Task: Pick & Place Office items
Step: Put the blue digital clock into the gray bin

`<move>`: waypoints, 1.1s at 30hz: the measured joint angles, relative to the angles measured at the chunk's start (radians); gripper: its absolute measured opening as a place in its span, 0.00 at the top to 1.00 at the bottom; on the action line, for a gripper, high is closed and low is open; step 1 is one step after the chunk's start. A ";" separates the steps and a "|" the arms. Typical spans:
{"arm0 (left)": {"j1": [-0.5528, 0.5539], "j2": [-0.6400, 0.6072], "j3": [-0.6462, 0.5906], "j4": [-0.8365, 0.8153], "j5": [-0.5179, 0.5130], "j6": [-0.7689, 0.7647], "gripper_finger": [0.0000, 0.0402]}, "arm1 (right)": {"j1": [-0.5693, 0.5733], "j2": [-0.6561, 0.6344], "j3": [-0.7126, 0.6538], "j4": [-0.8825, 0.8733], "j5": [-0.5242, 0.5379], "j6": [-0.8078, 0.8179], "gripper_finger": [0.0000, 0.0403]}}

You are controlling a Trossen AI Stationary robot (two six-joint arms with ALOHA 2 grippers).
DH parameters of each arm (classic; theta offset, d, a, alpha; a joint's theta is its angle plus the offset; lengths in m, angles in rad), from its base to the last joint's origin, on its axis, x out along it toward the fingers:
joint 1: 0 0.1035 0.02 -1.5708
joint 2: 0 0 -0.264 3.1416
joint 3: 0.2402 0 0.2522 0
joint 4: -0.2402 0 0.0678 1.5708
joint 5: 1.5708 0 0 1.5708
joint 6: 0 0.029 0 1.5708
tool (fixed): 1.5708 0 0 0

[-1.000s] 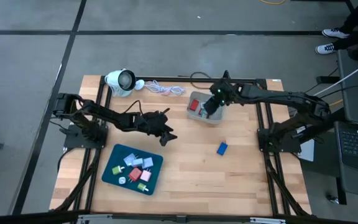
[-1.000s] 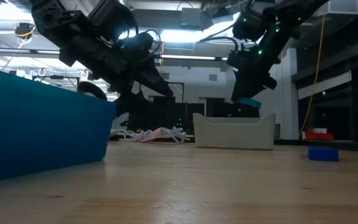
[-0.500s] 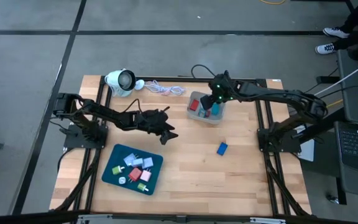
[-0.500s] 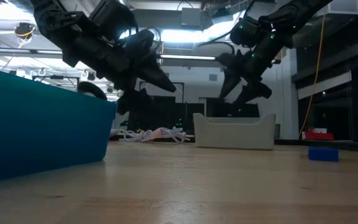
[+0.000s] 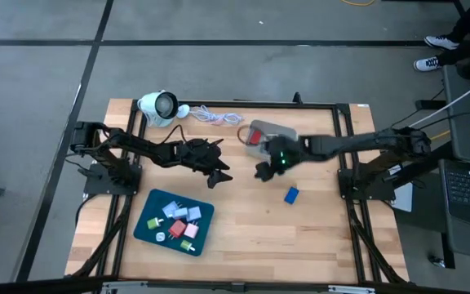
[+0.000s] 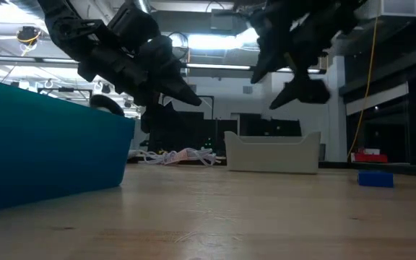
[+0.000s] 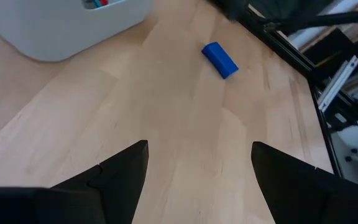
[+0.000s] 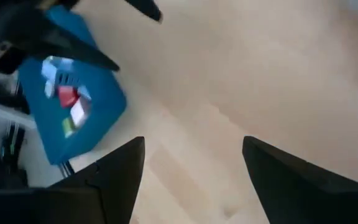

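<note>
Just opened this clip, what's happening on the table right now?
Two arms are sorting small office pieces between a teal tray and a grey bin. The right gripper hangs open and empty over the bare wood just in front of the bin, which has a red piece in it. The left gripper waits open above the table past the tray. One blue block lies loose on the wood, and several pieces sit in the tray.

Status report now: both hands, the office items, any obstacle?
Right hand open, empty, beside grey bin. Left hand open, empty, above bare table. One blue item loose on table; others in teal tray. Nothing blocking.
</note>
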 joint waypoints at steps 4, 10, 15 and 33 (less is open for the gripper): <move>0.014 0.000 0.000 0.000 0.034 0.051 0.30 | 0.135 0.000 0.000 -0.095 0.129 0.372 0.32; 0.034 0.000 0.000 0.000 0.062 0.064 0.30 | 0.317 0.006 0.000 -0.351 0.201 0.834 0.32; 0.050 0.000 0.000 -0.003 0.087 0.067 0.30 | 0.385 0.014 0.000 -0.417 0.278 1.076 0.32; 0.104 0.000 0.000 -0.128 0.260 0.183 0.30 | 0.362 0.163 0.000 -0.419 0.206 1.199 0.32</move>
